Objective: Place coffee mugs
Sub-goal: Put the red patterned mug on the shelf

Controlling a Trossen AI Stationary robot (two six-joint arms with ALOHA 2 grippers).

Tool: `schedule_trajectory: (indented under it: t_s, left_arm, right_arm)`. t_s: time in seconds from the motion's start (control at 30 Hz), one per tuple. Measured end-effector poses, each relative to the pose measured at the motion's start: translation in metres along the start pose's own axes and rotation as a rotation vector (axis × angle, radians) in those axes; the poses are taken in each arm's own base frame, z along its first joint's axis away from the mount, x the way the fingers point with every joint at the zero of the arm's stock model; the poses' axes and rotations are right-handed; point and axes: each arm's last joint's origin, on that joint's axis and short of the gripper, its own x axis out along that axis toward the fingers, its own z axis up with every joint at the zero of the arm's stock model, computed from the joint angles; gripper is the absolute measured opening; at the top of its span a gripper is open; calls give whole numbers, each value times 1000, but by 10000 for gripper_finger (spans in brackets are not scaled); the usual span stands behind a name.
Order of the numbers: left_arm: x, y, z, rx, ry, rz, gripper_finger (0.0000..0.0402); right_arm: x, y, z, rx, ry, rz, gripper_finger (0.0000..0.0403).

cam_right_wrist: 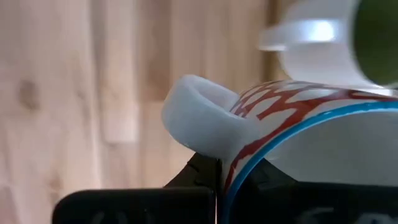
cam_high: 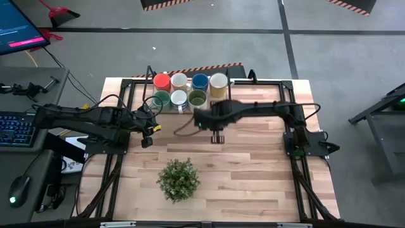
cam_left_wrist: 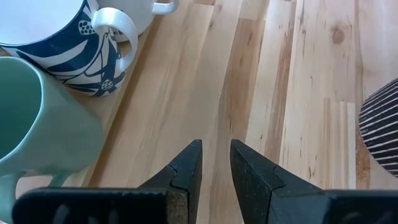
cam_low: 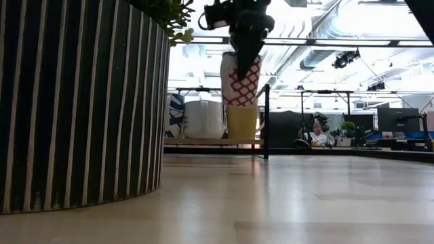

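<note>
My right gripper (cam_high: 217,133) hangs over the middle of the table, shut on a white mug with a red lattice pattern (cam_low: 241,83), which is lifted clear. Seven more mugs stand in two rows at the far edge: orange (cam_high: 161,81), white (cam_high: 179,80), blue (cam_high: 200,81), cream (cam_high: 218,82), teal (cam_high: 161,98), white (cam_high: 179,98) and olive (cam_high: 197,98). My left gripper (cam_left_wrist: 216,152) is open by a narrow gap, with nothing between its fingers. It hovers just near-left of the teal mug (cam_left_wrist: 37,118) and a blue-patterned mug (cam_left_wrist: 56,56). My right gripper (cam_right_wrist: 229,180) holds the red-lattice mug by its blue-edged rim (cam_right_wrist: 249,163), right beside the white handle (cam_right_wrist: 199,118). One finger is inside the mug and one outside. The fingers come from above, pointing down. The mug hangs below them (cam_low: 245,51), slightly tilted, clear of the table.
A bushy potted plant (cam_high: 178,179) in a striped pot (cam_low: 74,102) stands near the table's near edge. Black frame rails (cam_high: 126,114) run along the left and right sides. Bare wood lies between the plant and the mug rows. A person sits in the room beyond (cam_low: 315,132).
</note>
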Motion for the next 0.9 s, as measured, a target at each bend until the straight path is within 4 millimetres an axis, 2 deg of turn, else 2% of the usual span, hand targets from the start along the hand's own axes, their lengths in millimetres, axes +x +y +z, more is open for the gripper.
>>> schedule_trajectory:
  t_s: [0.2, 0.43, 0.63, 0.9]
  left_arm:
    - [0, 0, 0, 0, 0, 0, 74]
    - [0, 0, 0, 0, 0, 0, 74]
    - [0, 0, 0, 0, -2, 13, 74]
    - [0, 1, 0, 0, -6, 38, 74]
  right_arm:
    - [3, -43, -5, -64, 7, 31, 0]
    - [9, -71, -11, -135, -2, 75, 0]
    - [14, -83, -14, -156, -14, 111, 0]
    - [34, -83, -21, -137, 28, 158, 0]
